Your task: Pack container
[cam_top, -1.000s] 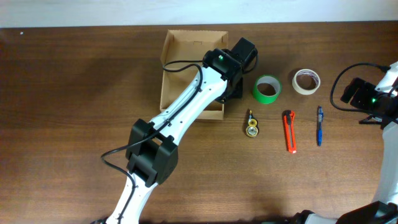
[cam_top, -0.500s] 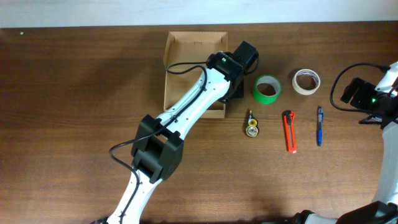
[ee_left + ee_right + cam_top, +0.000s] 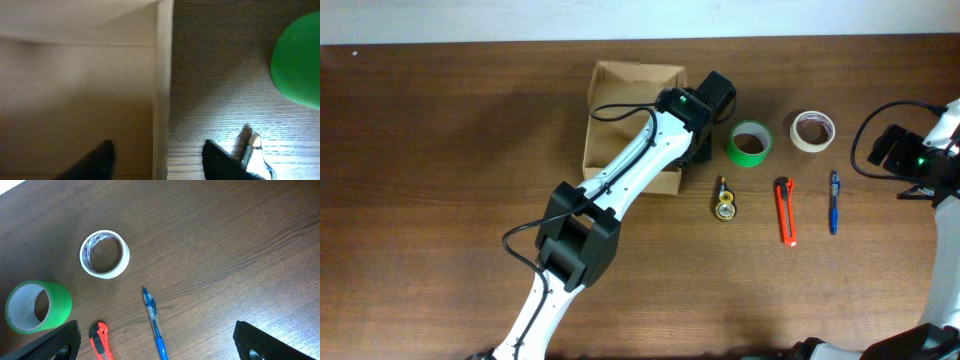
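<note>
The container [image 3: 618,100], an open tan cardboard box, lies at the back middle of the table with my left arm across it. My left gripper [image 3: 698,148] stands open astride the box's right wall [image 3: 162,75]. One of its fingers [image 3: 100,160] is inside the box and the other is outside over the table, neither touching the wall. Above the table's right side my right gripper [image 3: 156,332] hangs wide open and holds nothing. A blue pen [image 3: 152,320] lies below it.
Right of the box lie a green tape roll [image 3: 749,143], a pale tape roll [image 3: 813,130], a small yellow keyring object [image 3: 725,203], an orange box cutter [image 3: 786,210] and the pen [image 3: 834,200]. The right arm [image 3: 915,160] stands at the table's right edge.
The box has come down a little with the left arm. The left gripper has opened off the box wall. The right arm has not moved.
</note>
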